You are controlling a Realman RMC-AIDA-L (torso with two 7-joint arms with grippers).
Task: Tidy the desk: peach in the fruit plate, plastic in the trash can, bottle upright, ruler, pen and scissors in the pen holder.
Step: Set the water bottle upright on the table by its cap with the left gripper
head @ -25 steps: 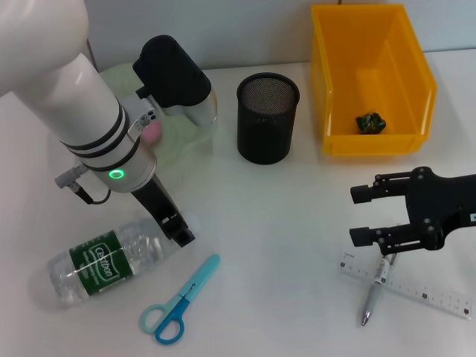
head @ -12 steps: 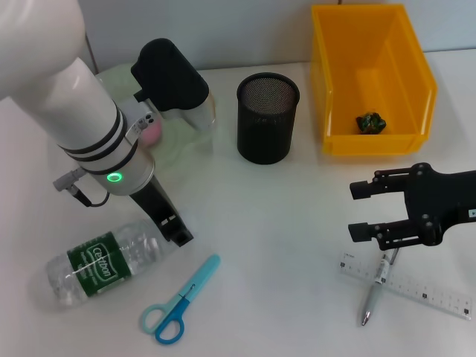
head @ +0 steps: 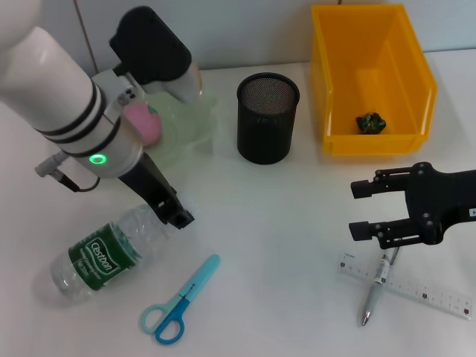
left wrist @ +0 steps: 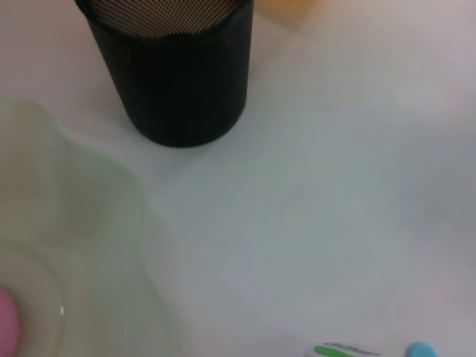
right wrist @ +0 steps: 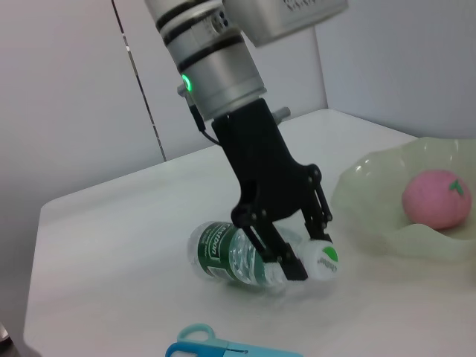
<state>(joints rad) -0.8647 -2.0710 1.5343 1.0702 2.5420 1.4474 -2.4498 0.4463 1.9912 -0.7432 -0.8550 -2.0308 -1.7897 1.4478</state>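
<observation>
clearly the white bench (head: 282, 223) carries everything; at its far right stands the yellow trash can (head: 331, 82) with a dark green scrap of plastic (head: 370, 122) already inside; at far left the pale green fruit plate (head: 190, 126) holds the pink peach (head: 143, 123); between them the black mesh pen holder (head: 268, 119) stands upright and looks empty; the left arm reaches down beside the plate, and its pincer, the left pincer (right wrist: 297, 256), is clamped across the neck end of the bottle (head: 104, 249), just below the cap, with that end raised and the base on the bench, so the bottle sits tilted, not yet upright; the bottle looks clear, thin-walled and nearly empty, so likely light, smooth and easily dented; the stiffer neck seems the sound place to hold, and it may tip again once stood up; the right pincer (head: 358, 212) hovers open and empty just above the ruler (head: 416, 291) and the pen (head: 374, 294), which lies across the ruler at near right; the blue scissors (head: 178, 301) lie flat near the bottle, untouched.
</observation>
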